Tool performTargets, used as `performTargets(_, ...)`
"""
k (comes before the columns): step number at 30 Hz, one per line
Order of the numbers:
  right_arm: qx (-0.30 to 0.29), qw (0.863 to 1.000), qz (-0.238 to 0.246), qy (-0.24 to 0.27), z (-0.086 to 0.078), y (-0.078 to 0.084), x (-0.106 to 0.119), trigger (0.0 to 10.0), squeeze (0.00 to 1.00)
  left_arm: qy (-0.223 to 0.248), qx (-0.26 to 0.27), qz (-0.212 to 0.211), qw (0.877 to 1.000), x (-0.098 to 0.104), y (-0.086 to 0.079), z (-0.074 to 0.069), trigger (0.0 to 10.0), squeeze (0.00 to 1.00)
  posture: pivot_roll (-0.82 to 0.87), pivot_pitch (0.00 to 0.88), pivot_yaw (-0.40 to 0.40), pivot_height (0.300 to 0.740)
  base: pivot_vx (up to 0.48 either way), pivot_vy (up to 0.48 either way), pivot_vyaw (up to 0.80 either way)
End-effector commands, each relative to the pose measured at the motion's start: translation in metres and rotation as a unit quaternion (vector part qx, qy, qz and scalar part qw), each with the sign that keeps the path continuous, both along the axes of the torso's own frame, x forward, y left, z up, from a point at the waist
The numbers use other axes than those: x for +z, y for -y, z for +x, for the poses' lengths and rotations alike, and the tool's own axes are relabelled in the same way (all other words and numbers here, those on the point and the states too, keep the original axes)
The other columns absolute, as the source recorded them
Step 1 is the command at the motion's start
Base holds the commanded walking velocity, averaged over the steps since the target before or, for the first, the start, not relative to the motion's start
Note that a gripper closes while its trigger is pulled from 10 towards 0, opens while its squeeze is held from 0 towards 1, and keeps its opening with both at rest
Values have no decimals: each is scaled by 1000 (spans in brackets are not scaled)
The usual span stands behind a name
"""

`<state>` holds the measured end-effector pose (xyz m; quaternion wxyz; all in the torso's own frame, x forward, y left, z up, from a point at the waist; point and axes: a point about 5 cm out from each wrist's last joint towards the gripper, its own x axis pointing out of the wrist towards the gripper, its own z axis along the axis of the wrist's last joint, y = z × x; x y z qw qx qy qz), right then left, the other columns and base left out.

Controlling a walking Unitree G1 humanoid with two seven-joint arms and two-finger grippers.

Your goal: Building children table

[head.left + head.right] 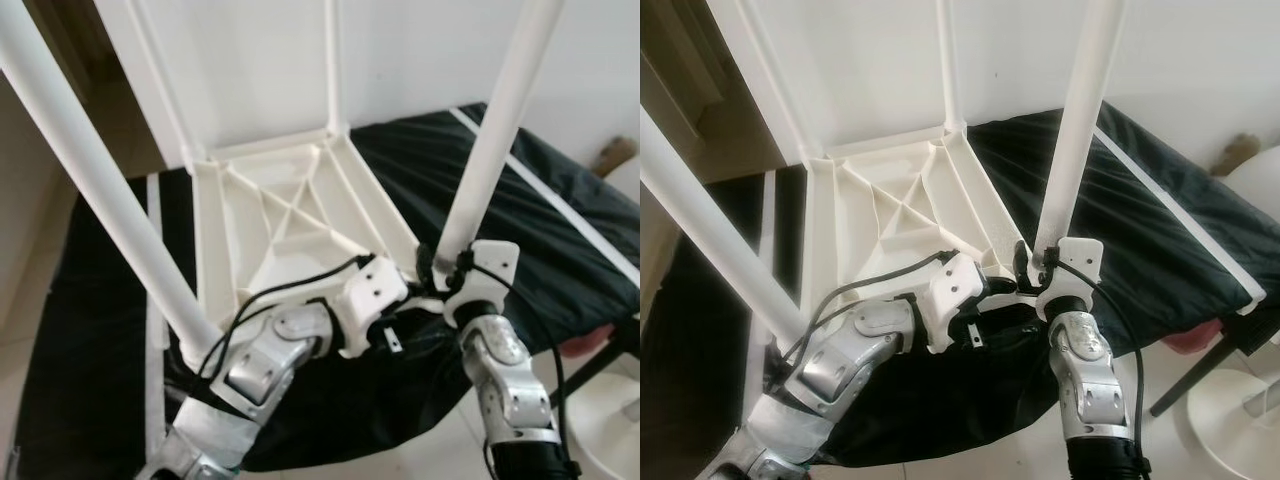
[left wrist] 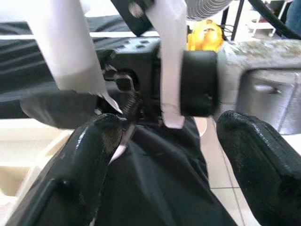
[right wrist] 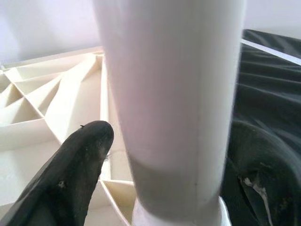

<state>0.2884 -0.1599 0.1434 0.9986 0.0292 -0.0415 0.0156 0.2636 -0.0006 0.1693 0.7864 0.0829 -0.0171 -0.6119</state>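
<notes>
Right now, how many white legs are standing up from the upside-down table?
4. Near left leg, near right leg between the right gripper fingers, far left leg, far right leg.

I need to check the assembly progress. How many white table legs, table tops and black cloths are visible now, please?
White table legs: 4 (near left, near right, far left, far right)
Upside-down white table top: 1
Black cloth under it: 1
Total: 6
</notes>
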Motion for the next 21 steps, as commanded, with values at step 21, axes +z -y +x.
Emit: performTargets(21, 121, 992, -41, -2, 9, -28, -1, 10000, 0, -39, -156, 17, 987, 14, 25, -19, 10000, 0, -46, 0, 169, 740, 0, 0, 0)
